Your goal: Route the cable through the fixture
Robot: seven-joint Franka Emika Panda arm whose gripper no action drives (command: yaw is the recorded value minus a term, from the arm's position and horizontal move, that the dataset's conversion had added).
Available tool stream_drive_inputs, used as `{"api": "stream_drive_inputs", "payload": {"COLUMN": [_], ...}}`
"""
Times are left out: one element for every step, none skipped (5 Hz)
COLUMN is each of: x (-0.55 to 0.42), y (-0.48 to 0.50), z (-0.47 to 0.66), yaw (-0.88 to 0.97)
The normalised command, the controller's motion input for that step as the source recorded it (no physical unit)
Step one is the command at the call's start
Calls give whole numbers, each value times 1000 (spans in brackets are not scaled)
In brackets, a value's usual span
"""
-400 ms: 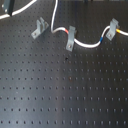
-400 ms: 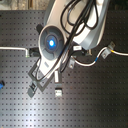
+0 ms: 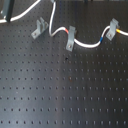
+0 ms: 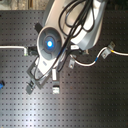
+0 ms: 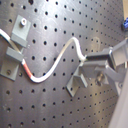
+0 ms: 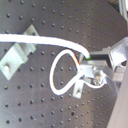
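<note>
The white cable (image 3: 89,45) runs through the middle clip (image 3: 70,38) and the right clip (image 3: 113,29), with a red band and blue and yellow bands along it. It then loops back behind the left clip to the first exterior view's top left. That broad left clip is the fixture (image 3: 39,28), and no cable passes through it. It also shows in both wrist views (image 5: 75,83) (image 6: 79,88). My gripper (image 5: 91,63) (image 6: 93,64) is shut on the cable (image 5: 60,56) just beside the fixture. In the second exterior view the gripper (image 4: 33,84) hangs right of the fixture (image 4: 55,90).
The black perforated board (image 3: 65,95) carries all the clips. In the second exterior view the arm's body (image 4: 55,42) hides much of the cable. A stretch of cable (image 4: 12,47) lies at the second exterior view's left. A small blue object (image 4: 1,84) is at the edge.
</note>
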Motion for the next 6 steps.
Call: {"api": "stream_drive_inputs", "payload": {"x": [-243, -278, -271, -278, -215, -190], "y": [145, 104, 41, 91, 107, 78], "z": [303, 346, 346, 327, 205, 171], "yaw": [151, 243, 80, 0, 0, -11]}}
